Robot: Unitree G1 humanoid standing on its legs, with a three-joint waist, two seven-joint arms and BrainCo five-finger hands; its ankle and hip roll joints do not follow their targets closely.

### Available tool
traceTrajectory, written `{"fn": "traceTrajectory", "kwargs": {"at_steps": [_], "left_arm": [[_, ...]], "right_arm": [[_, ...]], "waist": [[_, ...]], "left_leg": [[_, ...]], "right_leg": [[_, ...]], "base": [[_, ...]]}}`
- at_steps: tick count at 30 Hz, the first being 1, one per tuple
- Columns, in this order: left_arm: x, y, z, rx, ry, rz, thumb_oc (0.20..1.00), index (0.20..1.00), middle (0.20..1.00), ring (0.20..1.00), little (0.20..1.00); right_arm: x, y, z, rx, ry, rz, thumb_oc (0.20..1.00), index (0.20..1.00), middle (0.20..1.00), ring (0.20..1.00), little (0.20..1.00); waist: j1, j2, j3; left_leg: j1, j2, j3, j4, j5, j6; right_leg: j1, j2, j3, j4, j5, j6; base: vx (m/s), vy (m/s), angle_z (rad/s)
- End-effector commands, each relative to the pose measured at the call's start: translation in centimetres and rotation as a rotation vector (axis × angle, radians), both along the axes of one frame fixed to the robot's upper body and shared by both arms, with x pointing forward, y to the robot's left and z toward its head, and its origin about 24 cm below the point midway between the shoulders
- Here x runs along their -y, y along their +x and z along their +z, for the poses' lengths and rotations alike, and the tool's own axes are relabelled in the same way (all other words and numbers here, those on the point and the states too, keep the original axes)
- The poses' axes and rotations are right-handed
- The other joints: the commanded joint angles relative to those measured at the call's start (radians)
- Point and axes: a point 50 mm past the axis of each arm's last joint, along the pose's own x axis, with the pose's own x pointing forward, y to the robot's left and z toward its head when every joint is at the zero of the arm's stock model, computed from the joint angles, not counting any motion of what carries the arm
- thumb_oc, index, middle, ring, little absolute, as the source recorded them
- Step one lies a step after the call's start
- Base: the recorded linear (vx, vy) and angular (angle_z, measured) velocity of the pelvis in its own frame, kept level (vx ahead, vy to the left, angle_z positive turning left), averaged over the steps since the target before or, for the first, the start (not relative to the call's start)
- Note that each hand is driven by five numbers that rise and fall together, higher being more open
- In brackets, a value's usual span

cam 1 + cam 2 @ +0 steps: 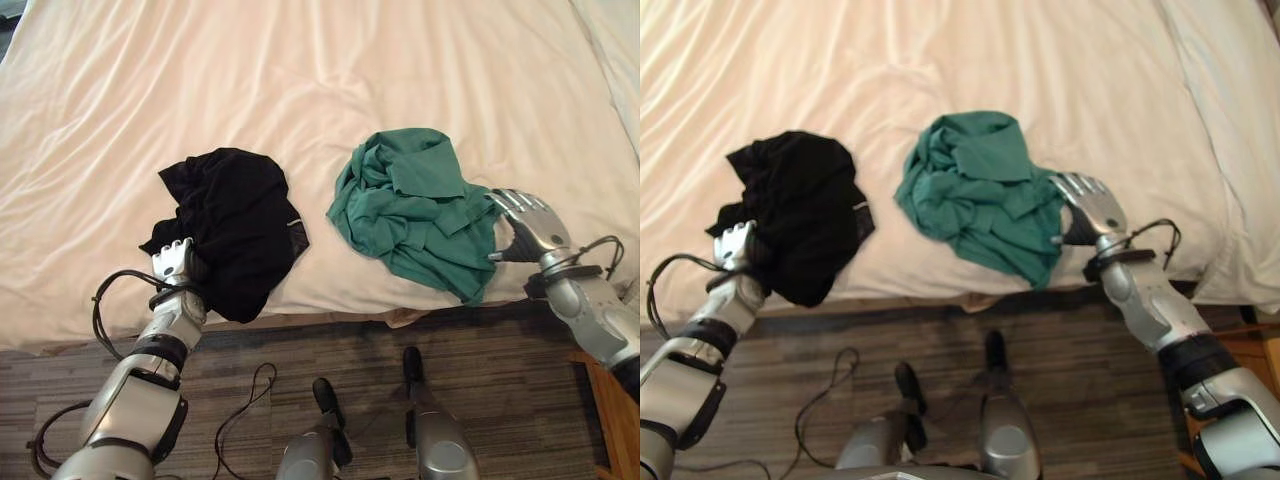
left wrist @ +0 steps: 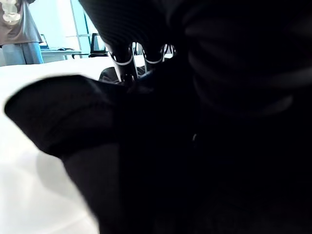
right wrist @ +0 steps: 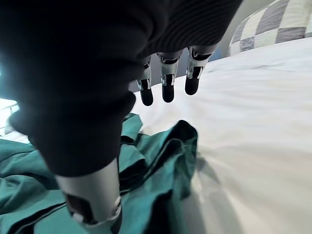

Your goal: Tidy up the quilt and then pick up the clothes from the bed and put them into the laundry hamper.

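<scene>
Fingers (image 3: 168,80) of right hand (image 1: 528,228) straight, touching green shirt (image 1: 415,205) lying just leftward. Left hand (image 1: 176,262) buried in black garment (image 1: 232,215) at bed (image 1: 320,70) edge; grip unclear.

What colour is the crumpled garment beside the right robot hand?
Teal green, clearest in the left eye view.

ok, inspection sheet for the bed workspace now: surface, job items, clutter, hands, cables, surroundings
Surface: cream quilt spread over the bed, lightly creased.
Job's things: black garment bunched at the near edge, partly overhanging; green garment crumpled beside it. Hamper: nothing seen.
Clutter: nothing seen.
Hands: left hand at the black garment, fingers buried in cloth; right hand open, fingers straight, at the green garment's edge.
Cables: nothing seen beyond the robot's own.
Surroundings: striped carpet; checked pillow; a person standing beyond the bed.
</scene>
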Motion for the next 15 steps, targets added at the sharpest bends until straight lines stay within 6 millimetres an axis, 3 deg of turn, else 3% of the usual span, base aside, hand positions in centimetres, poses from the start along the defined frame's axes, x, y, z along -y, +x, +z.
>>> {"fn": "traceTrajectory", "kwargs": {"at_steps": [1,3,6,8,12,13,14,15], "left_arm": [[0.8,-5.5,-8.0,-0.385,-0.03,-0.017,0.2,0.2,0.2,0.2,0.2],[2.4,-7.3,-10.0,-0.388,-0.104,-0.039,0.2,0.2,0.2,0.2,0.2],[3.8,-9.7,-11.7,-0.368,-0.216,-0.06,0.2,0.2,0.2,0.2,0.2],[4.4,-10.5,-12.3,-0.364,-0.268,-0.067,0.2,0.2,0.2,0.2,0.2],[7.7,-12.5,-13.8,-0.358,-0.449,-0.129,0.2,0.2,0.2,0.2,0.2],[7.7,-12.5,-13.8,-0.358,-0.449,-0.128,0.2,0.2,0.2,0.2,0.2],[8.2,-12.8,-14.0,-0.372,-0.475,-0.148,0.2,0.2,0.2,0.2,0.2],[9.0,-13.2,-14.2,-0.394,-0.497,-0.184,0.2,0.2,0.2,0.2,0.2]], "right_arm": [[-3.4,1.2,3.3,0.111,0.036,0.125,1.0,1.0,1.0,1.0,1.0],[-5.1,2.4,2.6,0.062,0.027,0.155,1.0,1.0,1.0,1.0,1.0],[-5.7,4.1,0.6,-0.041,0.01,0.112,1.0,1.0,1.0,1.0,1.0],[-5.4,4.6,-0.4,-0.085,0.003,0.077,1.0,1.0,1.0,1.0,1.0],[-1.7,5.3,-7.0,-0.363,-0.039,-0.193,1.0,1.0,1.0,1.0,1.0],[-1.8,5.3,-7.1,-0.363,-0.039,-0.192,1.0,1.0,1.0,1.0,1.0],[-0.8,4.9,-8.7,-0.434,-0.061,-0.256,0.2,0.2,0.2,0.2,0.2],[0.3,4.0,-10.6,-0.516,-0.077,-0.324,0.2,0.2,0.2,0.2,0.2]], "waist": [[0.028,-0.083,-0.031],[0.056,-0.068,-0.036],[0.094,-0.044,-0.047],[0.106,-0.034,-0.051],[0.162,0.012,-0.072],[0.161,0.012,-0.072],[0.169,0.021,-0.077],[0.18,0.033,-0.083]], "left_leg": [[-0.008,0.031,-0.01,-0.005,-0.041,-0.068],[-0.007,0.026,-0.023,-0.005,-0.043,-0.068],[-0.016,0.016,-0.048,-0.005,-0.037,-0.069],[-0.02,0.012,-0.057,-0.005,-0.036,-0.069],[-0.019,-0.006,-0.101,-0.005,-0.033,-0.069],[-0.018,-0.006,-0.103,-0.005,-0.033,-0.069],[-0.017,-0.009,-0.11,-0.005,-0.032,-0.07],[-0.017,-0.012,-0.118,-0.005,-0.031,-0.072]], "right_leg": [[-0.014,-0.096,-0.015,0.052,-0.11,0.1],[-0.003,-0.102,-0.023,0.05,-0.115,0.095],[0.007,-0.111,-0.039,0.043,-0.115,0.087],[0.013,-0.115,-0.047,0.041,-0.116,0.086],[0.07,-0.129,-0.098,0.013,-0.12,0.084],[0.071,-0.129,-0.1,0.012,-0.12,0.084],[0.081,-0.131,-0.111,0.007,-0.119,0.085],[0.093,-0.135,-0.126,0.002,-0.12,0.086]], "base": [[0.01,-0.037,0.03],[0.02,-0.058,0.04],[0.01,-0.06,0.11],[0.01,-0.039,0.38],[0.03,-0.033,0.54],[0.01,-0.013,0.53],[0.01,-0.009,0.4],[0.04,-0.002,0.31]]}}
